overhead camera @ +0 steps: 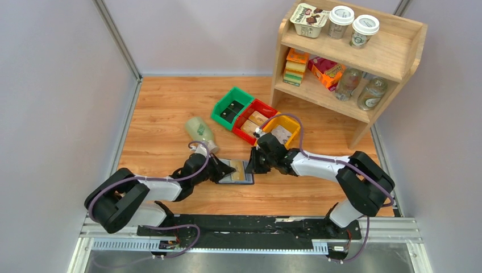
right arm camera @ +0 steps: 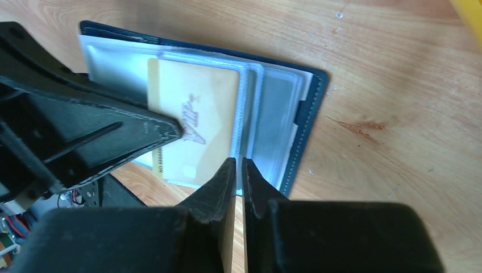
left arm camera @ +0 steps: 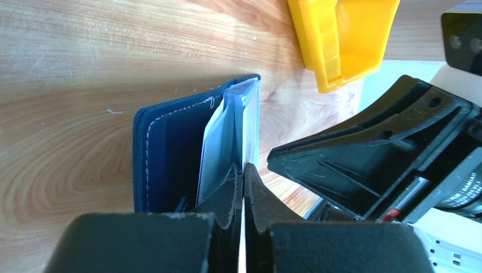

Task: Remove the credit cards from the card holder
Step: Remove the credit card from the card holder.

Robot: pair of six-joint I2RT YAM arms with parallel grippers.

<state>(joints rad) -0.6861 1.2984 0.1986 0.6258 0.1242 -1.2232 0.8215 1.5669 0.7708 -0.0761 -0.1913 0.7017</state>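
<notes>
Well, left gripper (left arm camera: 243, 170) is clamped shut on the holder (left arm camera: 162, 153) mid-frame; right gripper (right arm camera: 236, 164) is nearly closed at its edge, can't tell if gripping.

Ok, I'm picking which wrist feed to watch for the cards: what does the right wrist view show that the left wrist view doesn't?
Only the right wrist: a gold card, face showing, inside a clear sleeve. Only the left wrist: the inside of the yellow bin, and those sleeves edge-on. Both: the navy card holder lying open on the wooden table.
</notes>
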